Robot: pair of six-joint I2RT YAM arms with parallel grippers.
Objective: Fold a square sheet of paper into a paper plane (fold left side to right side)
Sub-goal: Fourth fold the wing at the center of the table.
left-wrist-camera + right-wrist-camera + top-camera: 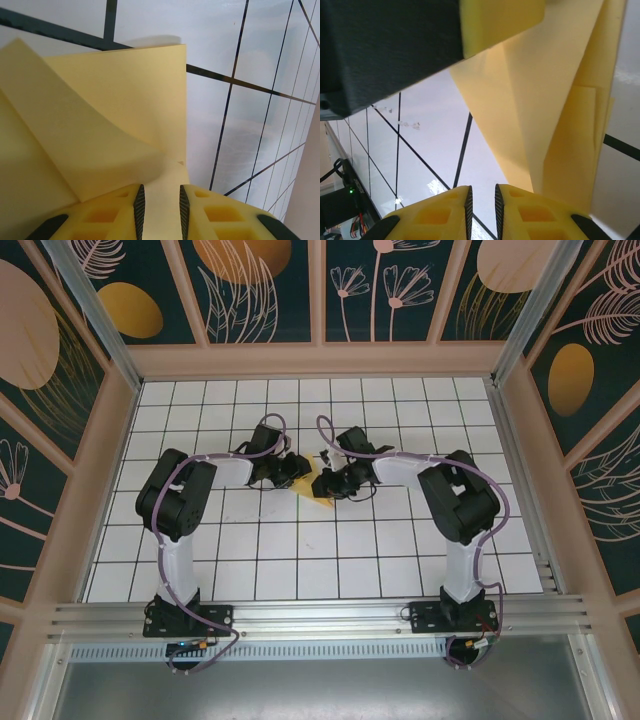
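From above, my left gripper (288, 471) and right gripper (338, 480) hide most of the yellow paper (320, 486). At my left wrist its edges run off-frame; pinched or not, I can't tell.

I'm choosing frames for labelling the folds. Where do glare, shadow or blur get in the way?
Top view: sharp and evenly lit, but the paper is small and partly covered by the arms. Left wrist view: paper sharp, a soft shadow on the table past its far edge. Right wrist view: a bright glare patch on the table, creases readable.
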